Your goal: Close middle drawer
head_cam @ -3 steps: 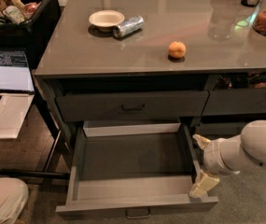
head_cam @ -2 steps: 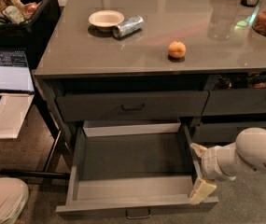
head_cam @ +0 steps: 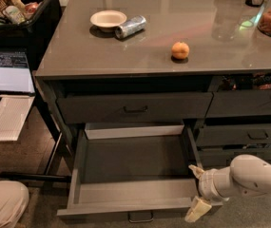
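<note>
My claw [head_cam: 197, 191] sits in the lower right of the frame. Its two pale fingers are spread apart and hold nothing, and they seem to straddle the right front corner of the middle drawer [head_cam: 135, 160]. The drawer stands pulled far out in the lower centre, beneath the shut top drawer [head_cam: 135, 107], and its grey box is bare as far as I can see. I judge it rigid and fairly light, a hard panel on slides with nothing to crush or spill. It needs no grasp: a flat push on the front should do, ideally near the bar handle [head_cam: 140, 217] at centre — shoving at the corner may rack it on its runners.
</note>
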